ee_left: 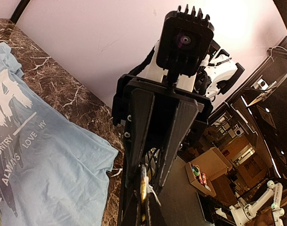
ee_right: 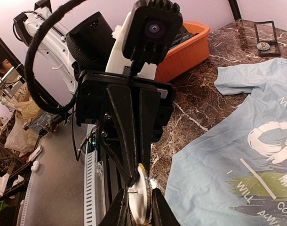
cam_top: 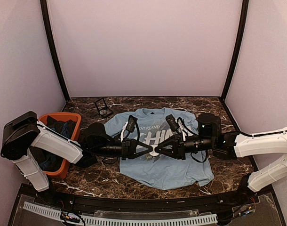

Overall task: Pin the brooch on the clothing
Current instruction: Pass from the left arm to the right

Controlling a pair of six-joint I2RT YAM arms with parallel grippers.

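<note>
Clamping the brooch (ee_right: 139, 200) at its rim with left fingers (ee_right: 121, 132), right fingers (ee_left: 141, 122) still part open, meeting tip to tip above the shirt (cam_top: 157, 174). Judging it light, stiff and slippery, so favouring edge grips.

Walls (cam_top: 143, 47): we saw plain pale lilac panels on three sides.
Posts (cam_top: 55, 52): black, at the back corners.
Tabletop (cam_top: 110, 181): we found dark, white-veined marble.

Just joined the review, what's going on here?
The left gripper and the right gripper meet tip to tip over the light blue "CHINA" T-shirt, which lies spread flat on the dark marble table. Only the left one pinches the small round brooch, apparently above the fabric. It is not pinned on yet.
</note>
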